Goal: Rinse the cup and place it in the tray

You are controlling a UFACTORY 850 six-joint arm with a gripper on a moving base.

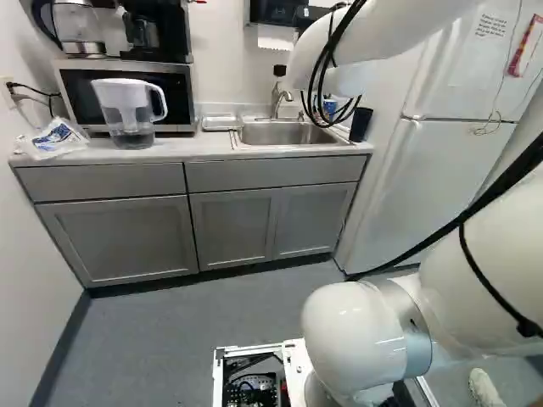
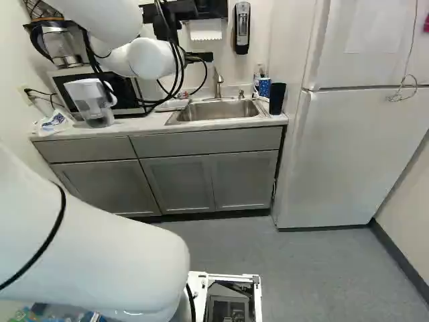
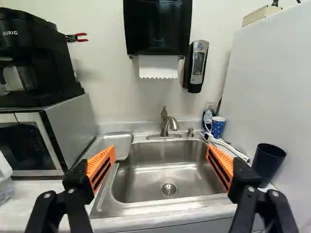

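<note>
Tall cup [image 3: 267,164]: very dark, plain. Small cup [image 3: 218,128]: blue, white-spotted. Tray [image 3: 119,141]: silver-grey. Finger pads [image 3: 99,161]: orange, black-slotted. Cabinets [image 1: 233,227]: grey. Refrigerator [image 2: 348,154]: white.

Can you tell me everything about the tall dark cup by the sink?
The cup is very dark, nearly black, and looks like smooth plastic. It's wider at the top, and I see no handle. It stands upright on the counter, open end up, between the sink and the fridge. The end effector isn't holding it. I can't tell what's inside.
</note>
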